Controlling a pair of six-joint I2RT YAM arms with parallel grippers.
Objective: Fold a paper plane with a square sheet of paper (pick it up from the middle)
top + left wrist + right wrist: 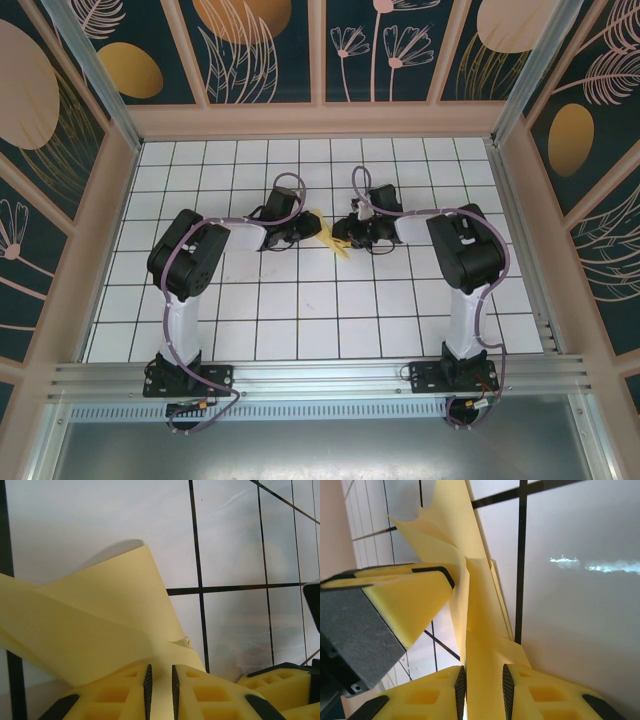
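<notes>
I saw the folded paper (329, 240) at the middle of the table (300, 310), between the two grippers. The left gripper (160, 669) was clenched on it, its pads nearly together with the yellow layers pinched between them. The right gripper (482, 670) stood with its jaws parted, the paper running loose between them. A left finger (412, 605) pressed the paper just beyond.

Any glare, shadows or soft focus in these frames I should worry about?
Right wrist: a bright glare streak on the white table, right of the yellow paper. Left wrist: the paper casts a soft grey shadow on the table above its top fold, with a faint sheen at top right. Top external: even light, no glare on the table.
</notes>
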